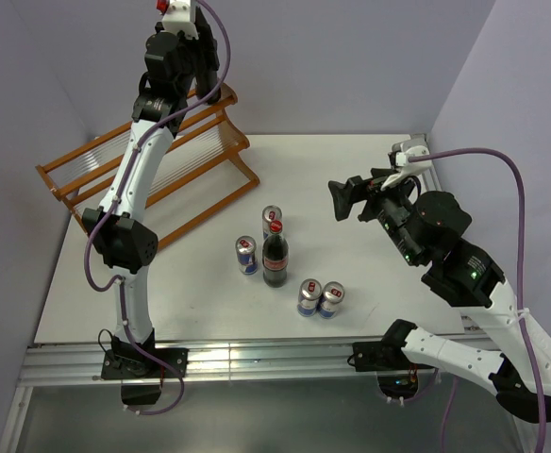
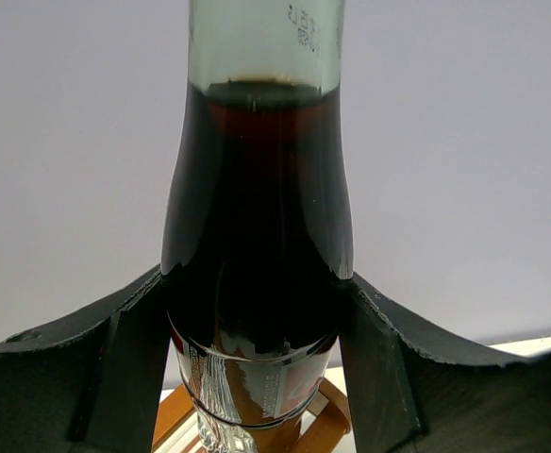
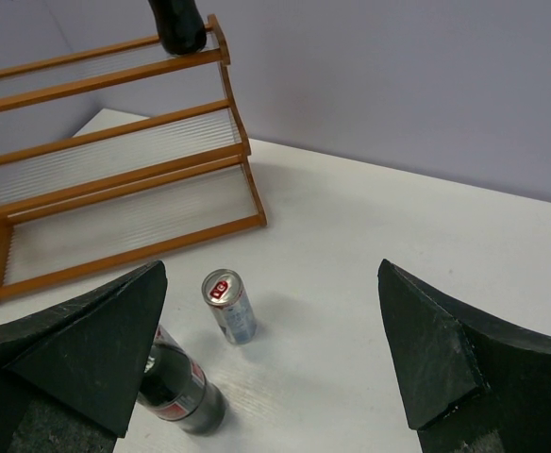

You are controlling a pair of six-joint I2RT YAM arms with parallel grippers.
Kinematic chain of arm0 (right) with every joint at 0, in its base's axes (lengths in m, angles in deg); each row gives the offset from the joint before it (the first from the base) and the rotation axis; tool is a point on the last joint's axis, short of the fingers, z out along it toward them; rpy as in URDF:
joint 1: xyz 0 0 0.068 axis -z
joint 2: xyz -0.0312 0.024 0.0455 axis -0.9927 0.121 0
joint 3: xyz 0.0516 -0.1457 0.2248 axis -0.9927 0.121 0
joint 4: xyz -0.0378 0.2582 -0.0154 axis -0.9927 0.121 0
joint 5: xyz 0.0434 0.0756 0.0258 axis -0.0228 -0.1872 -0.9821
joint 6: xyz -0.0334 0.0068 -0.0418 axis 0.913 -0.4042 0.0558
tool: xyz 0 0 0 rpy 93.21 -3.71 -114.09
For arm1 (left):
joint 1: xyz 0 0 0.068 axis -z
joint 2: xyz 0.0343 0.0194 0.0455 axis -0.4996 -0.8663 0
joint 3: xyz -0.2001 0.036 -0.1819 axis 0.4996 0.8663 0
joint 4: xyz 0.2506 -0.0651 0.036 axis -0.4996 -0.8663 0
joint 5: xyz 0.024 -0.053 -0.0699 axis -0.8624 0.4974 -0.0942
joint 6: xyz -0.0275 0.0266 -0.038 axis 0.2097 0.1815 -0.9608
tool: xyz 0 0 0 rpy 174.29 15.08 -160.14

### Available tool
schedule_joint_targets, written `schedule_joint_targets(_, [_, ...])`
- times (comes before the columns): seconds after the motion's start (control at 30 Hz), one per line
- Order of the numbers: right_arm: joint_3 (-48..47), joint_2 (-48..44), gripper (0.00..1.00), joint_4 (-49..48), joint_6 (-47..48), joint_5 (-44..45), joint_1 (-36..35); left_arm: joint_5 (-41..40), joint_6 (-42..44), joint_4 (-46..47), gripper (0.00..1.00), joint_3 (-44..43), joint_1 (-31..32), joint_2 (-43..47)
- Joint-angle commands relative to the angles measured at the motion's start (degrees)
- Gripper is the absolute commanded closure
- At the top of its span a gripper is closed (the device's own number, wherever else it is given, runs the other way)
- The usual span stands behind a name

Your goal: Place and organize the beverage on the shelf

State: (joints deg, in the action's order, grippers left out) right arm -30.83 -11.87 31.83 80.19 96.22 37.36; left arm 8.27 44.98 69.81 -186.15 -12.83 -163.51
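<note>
Dark cola filled the bottle [image 2: 257, 217] that the left gripper [image 2: 257, 276] pinched around its upper body, one finger pressed on each side of the glass. The arm held it upright and high, with its base just above the right end of the top tier of the shelf [image 3: 115, 156] (whether it touched the rail could not be told). This was probably so that it could go down straight and not tip on the slanted panel. The right gripper [image 3: 271, 269] hung over the table [image 1: 313, 160] with its fingers spread wide and nothing between them, near the other drinks and apparently ready for the next one. On the table stood the second bottle [image 1: 275, 257] with four cans [image 1: 246, 255] close around it, all well apart from the shelf. No drink rested on the tiers yet.
</note>
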Motion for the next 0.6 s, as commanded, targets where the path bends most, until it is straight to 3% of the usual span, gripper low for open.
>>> schedule_joint_targets(0.0, [-0.3, 0.0, 0.00, -1.2, 0.1, -0.3, 0.4, 1.5, -0.2, 2.4, 0.36, -0.7, 0.9, 0.4])
schedule_joint_targets(0.13, [-0.7, 0.1, 0.00, -0.8, -0.1, -0.6, 0.4, 0.0, -0.2, 2.4, 0.16, -0.3, 0.9, 1.1])
schedule_joint_targets(0.33, [-0.4, 0.5, 0.00, -0.4, 0.1, -1.3, 0.4, -2.0, -0.7, 2.8, 0.00, 1.2, 0.9, 3.0])
schedule_joint_targets(0.57, [-0.3, 1.0, 0.00, 0.3, -1.0, -3.3, 0.4, -1.6, -0.7, 3.0, 0.01, 4.9, 0.9, 7.3])
